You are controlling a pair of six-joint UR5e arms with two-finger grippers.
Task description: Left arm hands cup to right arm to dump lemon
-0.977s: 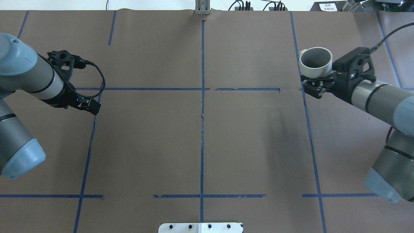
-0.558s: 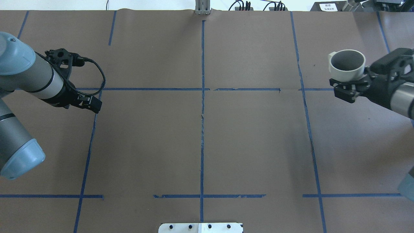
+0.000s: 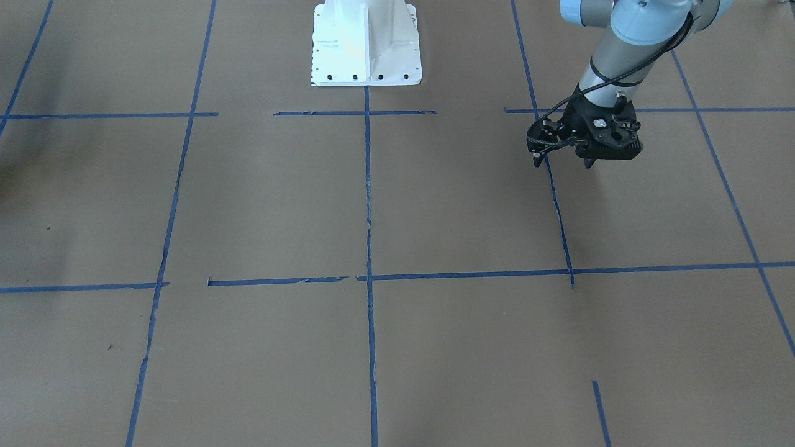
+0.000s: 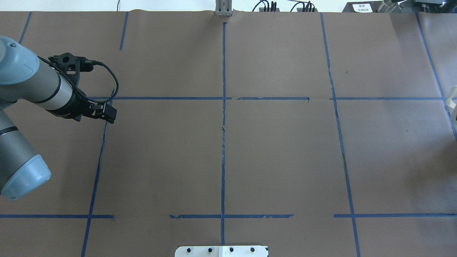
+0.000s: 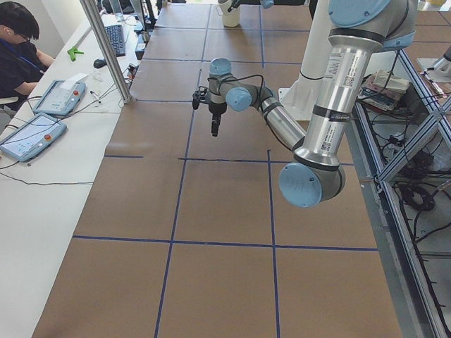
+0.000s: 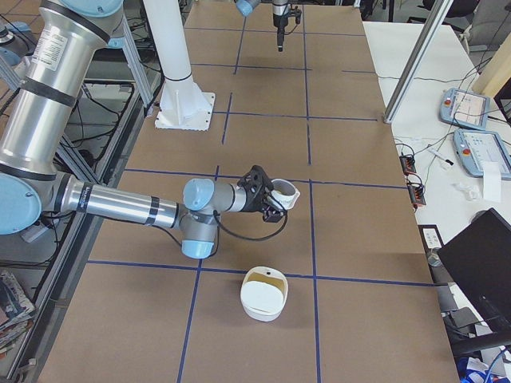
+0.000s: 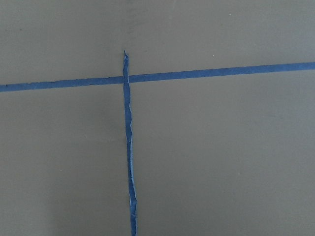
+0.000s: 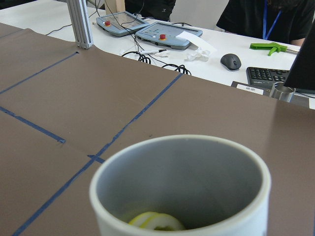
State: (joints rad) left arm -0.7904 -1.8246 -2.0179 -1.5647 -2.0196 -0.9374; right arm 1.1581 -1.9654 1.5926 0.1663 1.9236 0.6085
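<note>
Tabletop point(image 4: 278, 153) overhead perhaps clips cup point(image 4: 454, 104); wrist view shows lemon point(image 8: 155, 222).

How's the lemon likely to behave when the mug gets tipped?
Probably slides out freely: the lemon looks sliced flat and far smaller than the cup mouth. Likely light, so it might bounce landing in the white bowl.

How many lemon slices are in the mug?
At least 2. The lemon slices lie at the bottom of the white mug, against its near wall. That wall hides part of the floor, so another could be hidden.
</note>
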